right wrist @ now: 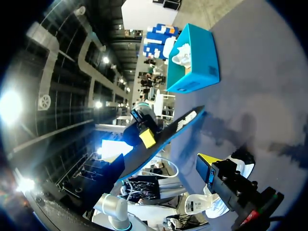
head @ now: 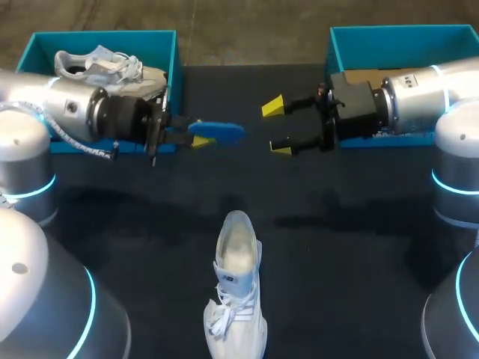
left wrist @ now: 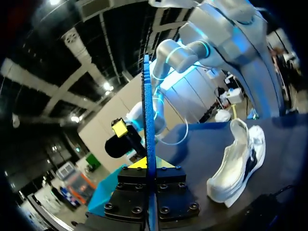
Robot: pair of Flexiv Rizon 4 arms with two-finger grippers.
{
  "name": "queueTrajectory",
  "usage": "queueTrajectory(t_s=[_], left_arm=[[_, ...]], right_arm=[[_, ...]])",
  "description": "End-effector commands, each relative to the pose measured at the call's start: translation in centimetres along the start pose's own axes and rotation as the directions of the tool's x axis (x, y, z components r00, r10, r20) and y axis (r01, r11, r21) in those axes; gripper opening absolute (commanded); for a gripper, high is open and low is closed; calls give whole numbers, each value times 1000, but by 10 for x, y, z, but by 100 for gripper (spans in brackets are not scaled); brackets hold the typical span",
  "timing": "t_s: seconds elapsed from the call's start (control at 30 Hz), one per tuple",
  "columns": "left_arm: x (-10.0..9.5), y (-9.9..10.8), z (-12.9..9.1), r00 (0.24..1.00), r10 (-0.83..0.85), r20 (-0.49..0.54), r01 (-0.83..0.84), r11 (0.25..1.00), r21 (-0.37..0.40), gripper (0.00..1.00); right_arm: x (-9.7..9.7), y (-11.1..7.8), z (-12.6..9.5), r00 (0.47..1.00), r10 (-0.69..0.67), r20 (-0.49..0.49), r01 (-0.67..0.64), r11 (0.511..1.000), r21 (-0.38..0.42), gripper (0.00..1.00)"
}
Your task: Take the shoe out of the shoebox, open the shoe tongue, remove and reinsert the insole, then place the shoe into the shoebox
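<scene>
1. Left jaws are clenched on one side edge of the insole (head: 217, 132), held above the tabletop (head: 352, 247). Right jaws are spread wide with nothing between them, facing the insole's other side edge and a little apart from it.
2. We count one insole, two shoes and two boxes.
3. One shoe (head: 236, 299) stands on the tabletop at the near edge. The second shoe (head: 101, 66) lies in the left box (head: 105, 39).
4. Only the head view shows both boxes, the right box (head: 404, 34) behind our right arm.
5. Our left wrist view shows the insole (left wrist: 147, 144) edge-on, with the shoe (left wrist: 238, 163) beside it.
6. Our right wrist view shows the second shoe (right wrist: 180, 55) in its box (right wrist: 192, 72), beyond the insole (right wrist: 166, 137).
</scene>
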State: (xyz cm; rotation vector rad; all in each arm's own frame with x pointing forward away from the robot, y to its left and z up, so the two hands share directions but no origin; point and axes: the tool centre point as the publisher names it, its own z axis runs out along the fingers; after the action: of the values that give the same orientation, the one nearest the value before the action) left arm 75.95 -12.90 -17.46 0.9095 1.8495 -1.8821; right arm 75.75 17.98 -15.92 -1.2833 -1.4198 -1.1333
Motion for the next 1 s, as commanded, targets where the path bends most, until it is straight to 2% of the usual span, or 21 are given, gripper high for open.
queueTrajectory(t_s=[0.03,0.2,0.23,0.37,0.47,1.0], left_arm=[[13,-4,-6,963,268,24,-267,963,-48,0],[15,-6,-8,907,422,7,-420,904,-79,0],[16,-7,-8,885,465,16,-463,884,-70,0],[17,-11,-17,841,534,83,-539,841,47,0],[18,-11,-22,796,600,79,-604,796,45,0],[18,-11,-22,796,600,79,-604,796,45,0]], right_arm=[[0,0,1,1000,0,1,0,1000,-2,100],[0,0,1,1000,0,1,0,1000,-2,100],[0,0,1,1000,0,1,0,1000,-2,100],[0,0,1,1000,0,1,0,1000,-2,100],[0,0,1,1000,0,1,0,1000,-2,100],[0,0,1,1000,0,1,0,1000,-2,100]])
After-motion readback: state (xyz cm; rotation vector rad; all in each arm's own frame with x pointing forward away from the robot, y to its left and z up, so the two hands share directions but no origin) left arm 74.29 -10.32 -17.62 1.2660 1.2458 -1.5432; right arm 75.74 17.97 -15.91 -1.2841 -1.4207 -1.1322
